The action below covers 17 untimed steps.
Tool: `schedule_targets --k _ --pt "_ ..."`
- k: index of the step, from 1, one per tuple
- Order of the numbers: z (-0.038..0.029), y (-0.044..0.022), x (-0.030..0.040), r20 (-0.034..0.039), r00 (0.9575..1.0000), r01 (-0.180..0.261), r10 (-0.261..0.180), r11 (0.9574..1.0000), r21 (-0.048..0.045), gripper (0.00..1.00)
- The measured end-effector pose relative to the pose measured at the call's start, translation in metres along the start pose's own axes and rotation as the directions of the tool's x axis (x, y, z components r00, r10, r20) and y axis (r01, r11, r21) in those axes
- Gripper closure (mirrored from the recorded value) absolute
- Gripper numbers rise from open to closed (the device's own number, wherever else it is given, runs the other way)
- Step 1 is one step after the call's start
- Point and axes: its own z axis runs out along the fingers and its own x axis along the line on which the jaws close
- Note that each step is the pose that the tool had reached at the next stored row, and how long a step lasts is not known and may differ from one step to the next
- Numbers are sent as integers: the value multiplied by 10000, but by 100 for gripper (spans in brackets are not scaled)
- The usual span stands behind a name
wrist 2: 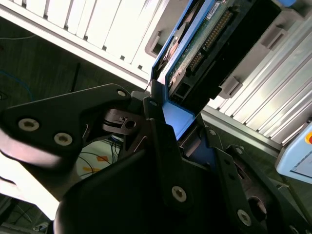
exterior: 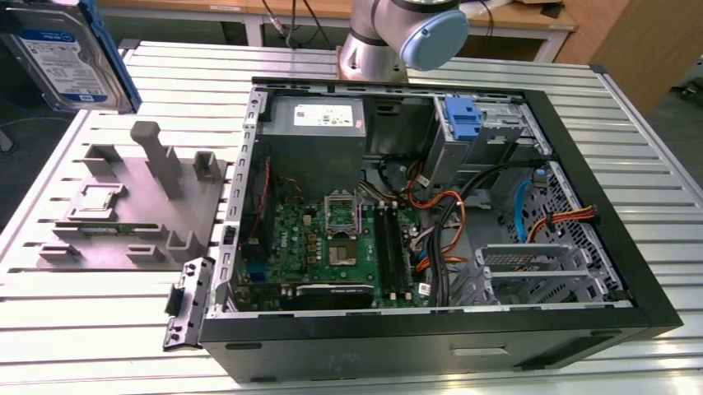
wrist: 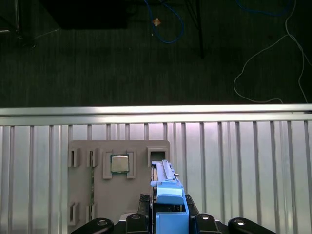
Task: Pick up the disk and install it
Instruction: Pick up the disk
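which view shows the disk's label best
The exterior view: the disk faces the camera there, blue-and-white label plain. The second wrist view shows its circuit-board side and blue carrier; the first wrist view shows it edge-on.

Bright even light, glare on table slats (wrist 2: 97,24), dim floor (wrist: 97,58)

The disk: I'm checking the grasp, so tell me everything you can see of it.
The disk is a flat silver-grey drive with a blue-and-white label, framed by a blue plastic carrier. It is held on edge in the air, clear of the grey fixture block, toward the exterior view's left of the case. The second wrist view shows its green circuit board, with the gripper shut on the carrier's end.
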Motion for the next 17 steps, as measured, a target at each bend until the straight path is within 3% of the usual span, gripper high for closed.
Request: schedule_targets --k 17 --pt "-68 3 -4 -1 10000 0 0 10000 0 64"
